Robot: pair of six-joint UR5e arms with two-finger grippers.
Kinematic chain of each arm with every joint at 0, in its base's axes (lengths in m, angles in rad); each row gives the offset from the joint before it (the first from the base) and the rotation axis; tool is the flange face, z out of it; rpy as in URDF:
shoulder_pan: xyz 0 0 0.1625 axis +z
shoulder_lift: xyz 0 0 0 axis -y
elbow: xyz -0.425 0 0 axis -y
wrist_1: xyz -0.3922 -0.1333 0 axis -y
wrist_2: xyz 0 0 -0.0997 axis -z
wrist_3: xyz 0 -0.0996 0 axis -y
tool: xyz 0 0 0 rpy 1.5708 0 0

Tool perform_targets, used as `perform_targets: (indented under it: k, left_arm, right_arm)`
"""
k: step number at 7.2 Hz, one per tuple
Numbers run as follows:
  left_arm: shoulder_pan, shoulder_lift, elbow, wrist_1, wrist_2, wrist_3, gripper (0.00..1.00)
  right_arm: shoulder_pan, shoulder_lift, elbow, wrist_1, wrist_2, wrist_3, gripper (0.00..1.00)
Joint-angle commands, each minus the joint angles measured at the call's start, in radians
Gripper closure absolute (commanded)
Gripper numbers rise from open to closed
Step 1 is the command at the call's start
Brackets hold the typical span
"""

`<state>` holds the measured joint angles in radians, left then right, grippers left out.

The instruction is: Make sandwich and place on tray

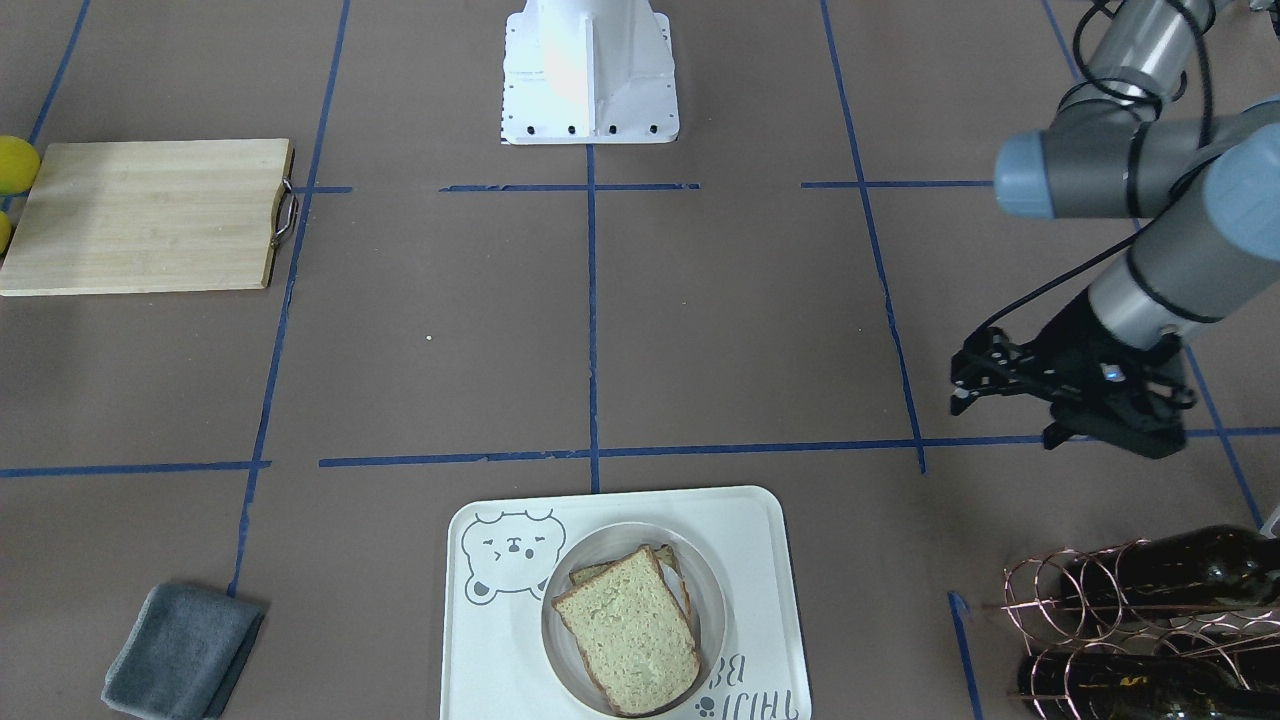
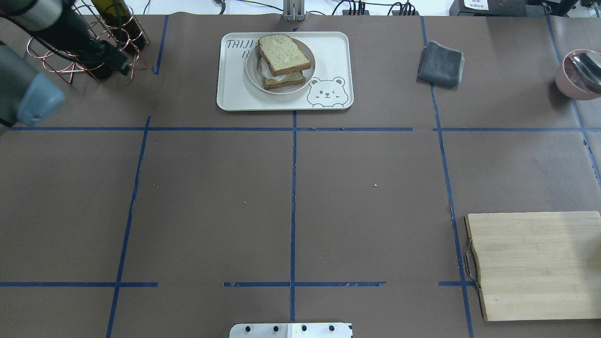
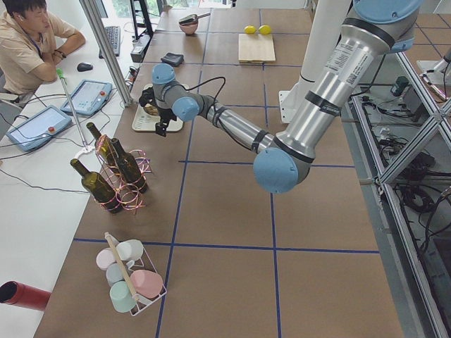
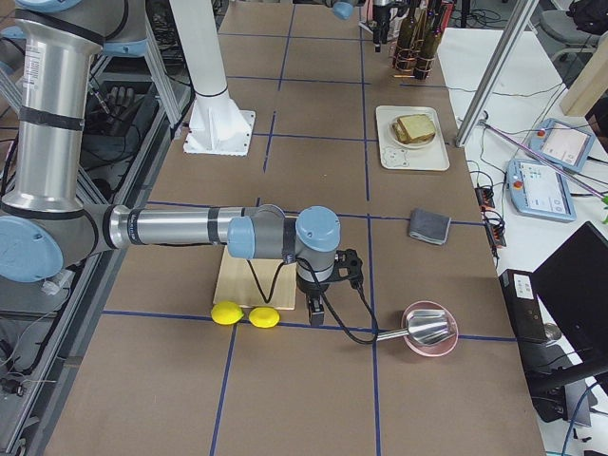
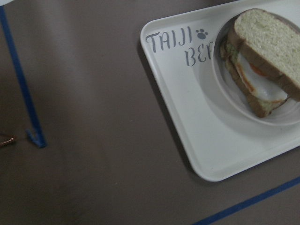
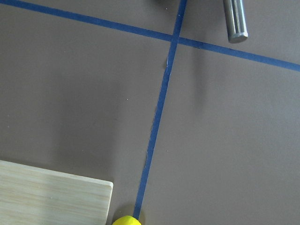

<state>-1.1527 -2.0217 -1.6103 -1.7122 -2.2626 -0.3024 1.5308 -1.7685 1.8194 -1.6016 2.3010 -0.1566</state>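
Near the robot, on the right of the brown desk, lies the pale wooden cutting board with a metal handle. The right arm stretches out low and flat past this board. Its wrist bends, so the right gripper points straight down at the desk, just past the board's right end. Only the right side view shows this gripper, and its fingers are apart. Two round yellow lemons lie just beside the board. A little farther off is a pink bowl with a shiny metal scoop.

At the far middle of the desk is the big white tray with the grey bear face. A small round white plate sits on the tray, and the sandwich of two tan bread slices sits on the plate. The top slice is turned a bit on the bottom one. The front view shows mostly bread. The left wrist view looks in from the side and shows the white fried egg with orange yolk between the slices.

A folded grey cloth lies at the far right. A copper wire rack with dark bottles stands at the far left.

The left arm reaches far out. The left gripper hangs in the air between the rack and the tray, tipped toward the tray. Its fingers look apart and hold nothing.
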Motion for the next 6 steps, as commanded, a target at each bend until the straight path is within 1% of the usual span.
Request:
perform_targets:
  k: [1, 2, 3, 4, 5, 6]
  left_arm:
    - [-0.199, 0.142, -0.063, 0.198, -0.002, 0.405, 0.00]
    - [-0.302, 0.226, -0.057, 0.218, -0.005, 0.502, 0.00]
    - [-0.353, 0.307, -0.066, 0.268, -0.008, 0.509, 0.00]
    - [-0.369, 0.357, -0.057, 0.334, -0.009, 0.510, 0.00]
    - [-0.416, 0.383, -0.057, 0.389, -0.032, 0.510, 0.00]
    - [-0.447, 0.443, -0.069, 0.379, -0.066, 0.511, 0.00]
  right_arm:
    - [0.000, 0.001, 0.000, 0.003, 0.006, 0.005, 0.00]
    - [0.000, 0.006, -0.002, -0.001, 0.006, 0.005, 0.00]
    - [0.000, 0.008, 0.000, -0.001, 0.006, 0.006, 0.00]
    - [0.002, 0.008, 0.001, -0.001, 0.008, 0.006, 0.00]
    - [0.002, 0.009, -0.002, -0.001, 0.006, 0.005, 0.00]
    - [0.000, 0.012, -0.002, -0.001, 0.006, 0.006, 0.00]
